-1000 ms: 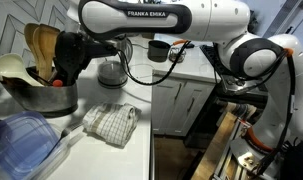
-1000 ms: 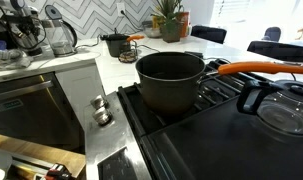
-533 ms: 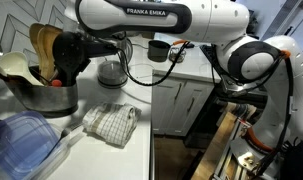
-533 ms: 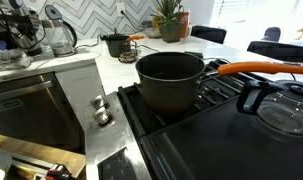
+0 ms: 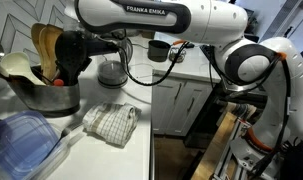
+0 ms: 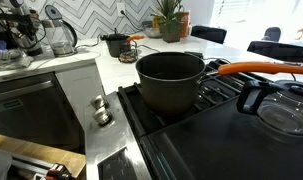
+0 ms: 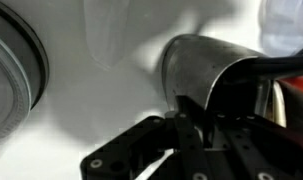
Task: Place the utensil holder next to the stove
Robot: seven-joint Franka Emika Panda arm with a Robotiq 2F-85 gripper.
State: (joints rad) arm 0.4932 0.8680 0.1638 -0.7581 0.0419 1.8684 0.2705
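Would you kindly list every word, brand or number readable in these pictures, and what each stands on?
"FRANKA EMIKA": on the white robot arm, in an exterior view.
Nothing else is readable: no text shows on the utensil holder, the stove or in the wrist view.

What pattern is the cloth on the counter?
White with dark checks; the cloth shows best in an exterior view.

Home kitchen, no doubt about it!
There's the gas stove [image 6: 191, 150] with iron grates and a pot [image 6: 171, 80] on top, herringbone tile [image 6: 101, 15] on the wall, a glass kettle [image 6: 61, 36], a potted plant [image 6: 171, 18], a white counter [image 5: 101, 155] over white cabinets [image 5: 181, 100], a checked dish towel [image 5: 113, 123], and the utensil holder [image 5: 41, 98] bristling with wooden spoons [image 5: 46, 45].
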